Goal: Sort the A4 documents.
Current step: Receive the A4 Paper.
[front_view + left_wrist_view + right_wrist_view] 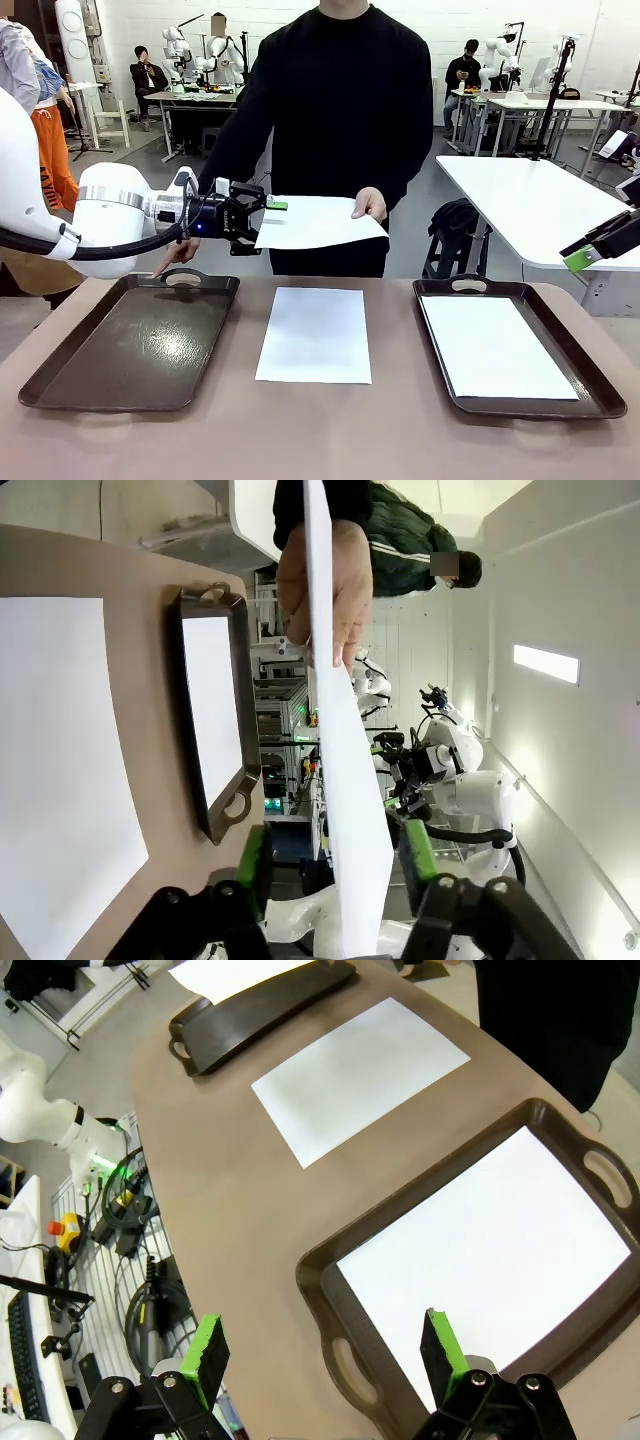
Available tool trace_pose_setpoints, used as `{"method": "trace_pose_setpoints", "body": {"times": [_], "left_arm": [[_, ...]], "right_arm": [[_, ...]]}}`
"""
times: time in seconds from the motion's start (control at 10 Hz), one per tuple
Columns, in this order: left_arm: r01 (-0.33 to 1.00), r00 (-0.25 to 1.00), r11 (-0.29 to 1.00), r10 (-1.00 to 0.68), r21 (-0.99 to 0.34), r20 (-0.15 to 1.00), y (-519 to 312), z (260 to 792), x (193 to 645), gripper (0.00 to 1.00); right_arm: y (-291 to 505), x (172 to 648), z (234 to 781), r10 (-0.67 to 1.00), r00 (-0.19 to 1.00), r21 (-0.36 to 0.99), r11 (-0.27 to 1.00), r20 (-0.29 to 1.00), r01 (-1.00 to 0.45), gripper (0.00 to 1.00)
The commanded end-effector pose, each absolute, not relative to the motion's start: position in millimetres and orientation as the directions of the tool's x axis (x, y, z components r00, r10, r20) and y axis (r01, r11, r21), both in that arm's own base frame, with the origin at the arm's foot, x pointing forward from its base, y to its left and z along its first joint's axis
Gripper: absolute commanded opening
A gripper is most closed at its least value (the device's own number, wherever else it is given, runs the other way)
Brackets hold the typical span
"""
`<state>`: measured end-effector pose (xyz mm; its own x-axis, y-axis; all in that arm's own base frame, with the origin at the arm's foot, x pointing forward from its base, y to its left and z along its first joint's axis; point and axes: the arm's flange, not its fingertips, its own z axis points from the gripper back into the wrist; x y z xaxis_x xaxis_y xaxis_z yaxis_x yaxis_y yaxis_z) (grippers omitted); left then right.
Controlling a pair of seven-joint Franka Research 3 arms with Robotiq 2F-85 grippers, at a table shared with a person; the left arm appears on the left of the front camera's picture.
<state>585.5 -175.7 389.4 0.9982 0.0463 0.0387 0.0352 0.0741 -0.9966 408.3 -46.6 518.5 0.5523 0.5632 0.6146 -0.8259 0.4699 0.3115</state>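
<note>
Midair, a person's hand (370,205) offers an A4 sheet (318,222) into the half-open left claw (337,858), apparently for handover. Another sheet (315,333) lies on the counter (330,430); the right claw (325,1345) hangs wide above a third sheet (490,1250) in a brown tray (312,1260).

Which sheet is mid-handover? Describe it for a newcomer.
Look above the far edge of the brown table. The held sheet hangs in the air, pinched by the person's hand, its other edge between the open fingers of the left gripper. The table sheet and tray sheet lie flat.
</note>
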Motion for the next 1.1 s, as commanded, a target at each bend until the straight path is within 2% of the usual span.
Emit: {"method": "trace_pose_setpoints", "body": {"times": [0.0, 0.1, 0.2, 0.3, 0.4, 0.5, 0.6, 1.0], "left_arm": [[0.031, 0.998, 0.074, 0.056, -0.997, 0.035, -178.4, 384.3, 586.4, 0.41], [0.030, 0.997, 0.077, 0.067, -0.997, 0.035, -177.7, 383.2, 586.2, 0.33], [0.028, 0.997, 0.083, 0.070, -0.996, 0.034, -180.2, 383.8, 585.1, 0.21], [0.024, 0.996, 0.096, 0.082, -0.995, 0.032, -180.4, 383.7, 584.5, 0.36], [0.029, 0.996, 0.115, 0.083, -0.993, 0.039, -179.9, 383.8, 583.9, 0.01], [0.023, 0.996, 0.115, 0.084, -0.993, 0.033, -180.0, 384.0, 583.8, 0.16], [0.033, 0.996, 0.114, 0.074, -0.993, 0.041, -180.2, 384.1, 583.1, 0.00], [0.031, 0.996, 0.139, 0.075, -0.990, 0.042, -178.6, 383.6, 578.1, 0.00]], "right_arm": [[-46.5, 407.2, 518.5, 0.569, 0.549, 0.310, 0.466, 0.613, -0.829, 1.00], [-46.5, 407.2, 518.5, 0.569, 0.549, 0.310, 0.466, 0.613, -0.829, 1.00], [-46.5, 407.2, 518.5, 0.569, 0.549, 0.310, 0.466, 0.613, -0.829, 1.00], [-46.5, 407.2, 518.5, 0.569, 0.549, 0.310, 0.466, 0.613, -0.829, 1.00], [-46.5, 407.2, 518.5, 0.569, 0.549, 0.310, 0.466, 0.613, -0.829, 1.00], [-46.5, 407.2, 518.5, 0.569, 0.549, 0.310, 0.466, 0.613, -0.829, 1.00], [-46.5, 407.2, 518.5, 0.569, 0.549, 0.310, 0.466, 0.613, -0.829, 1.00], [-46.5, 407.2, 518.5, 0.569, 0.549, 0.310, 0.466, 0.613, -0.829, 1.00]]}}
